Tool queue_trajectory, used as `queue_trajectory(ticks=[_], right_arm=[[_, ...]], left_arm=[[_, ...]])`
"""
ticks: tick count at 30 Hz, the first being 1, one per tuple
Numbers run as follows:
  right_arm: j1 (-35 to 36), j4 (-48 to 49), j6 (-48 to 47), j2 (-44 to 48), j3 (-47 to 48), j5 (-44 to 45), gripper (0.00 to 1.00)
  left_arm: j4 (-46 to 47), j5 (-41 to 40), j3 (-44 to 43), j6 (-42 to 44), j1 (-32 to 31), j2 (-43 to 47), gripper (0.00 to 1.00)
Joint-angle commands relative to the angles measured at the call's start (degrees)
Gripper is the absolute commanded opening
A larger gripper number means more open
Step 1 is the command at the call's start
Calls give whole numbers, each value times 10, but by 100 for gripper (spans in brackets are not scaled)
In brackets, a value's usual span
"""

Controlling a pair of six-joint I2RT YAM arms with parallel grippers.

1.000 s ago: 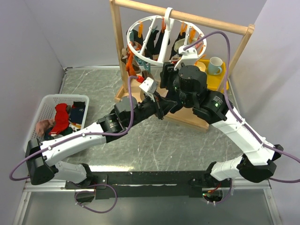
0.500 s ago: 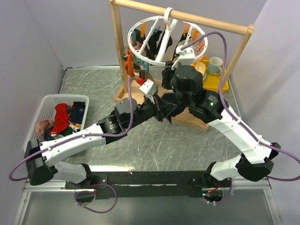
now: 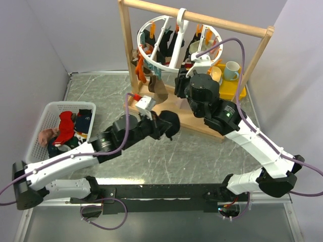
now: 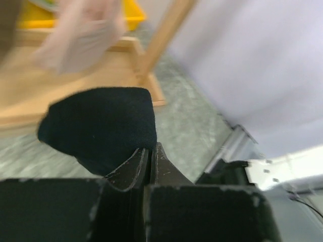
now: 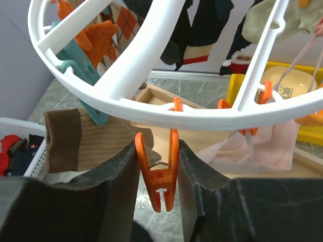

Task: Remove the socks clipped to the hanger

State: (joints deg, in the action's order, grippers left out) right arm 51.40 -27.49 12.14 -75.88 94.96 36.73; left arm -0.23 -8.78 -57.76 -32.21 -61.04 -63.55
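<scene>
**Left edge of the table.** A white basket (image 3: 36, 132) holds loose socks, among them a red sock (image 3: 64, 126) and a navy sock (image 3: 84, 121).

**Middle of the table.** The left arm (image 3: 75, 159) reaches from the near left corner toward the centre. The left jaws are pressed fully together on the edge of a black sock (image 4: 101, 126). The sock hangs forward from them, free of every clip, just in front of the base of the wooden frame (image 3: 126, 55).

**Far edge of the table.** The hanger (image 3: 143, 50), a white ring, hangs by its hook (image 3: 181, 16) from the frame's rail and is tilted toward the camera. Socks remain clipped to it: a brown sock (image 5: 75, 138) on the left below a teal clip (image 5: 81, 73), dark socks (image 5: 202, 30) across the far side, and a pale pink sock (image 5: 252, 148) on the right.

**Right of centre.** The right arm (image 3: 252, 136) rises from the near right corner to the underside of the ring. The right jaws are narrowed onto an orange clip (image 5: 159, 176), one finger touching each side of it.

**Far right corner of the table.** A yellow tray (image 3: 236, 89) carries a mug (image 3: 231, 70) and a bowl (image 3: 216, 74).
</scene>
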Motion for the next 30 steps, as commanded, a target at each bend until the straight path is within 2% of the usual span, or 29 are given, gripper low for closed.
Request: queue_trajectory(ticks=[1,3,4,8,13,19,24,30], right_arm=[[4,13,-5,31,-11,13,47],[4,14,-7,36,-14,16,59],[4,15,-6,39,-18,19,70],[3,26,-13,55,-33,25,80],[3,19,-17,61,-31,23,82],[3,2,-7,72,-27,16,83],[4,-3,-5,87,-37,14,84],[1,-12,-13,91,-42,6,86]], left_arm=[[-139,-111,-9,-2,21,56,1],[-188,-121,-11,2,52,82,1],[-201,-128,-11,4,79,101,1],[-259,-141,-4,13,159,147,1],[-304,-157,8,-1,269,180,1],[-324,-133,15,1,362,182,1],[-336,-121,15,-33,437,199,1],[-385,-253,-16,-65,517,183,1]])
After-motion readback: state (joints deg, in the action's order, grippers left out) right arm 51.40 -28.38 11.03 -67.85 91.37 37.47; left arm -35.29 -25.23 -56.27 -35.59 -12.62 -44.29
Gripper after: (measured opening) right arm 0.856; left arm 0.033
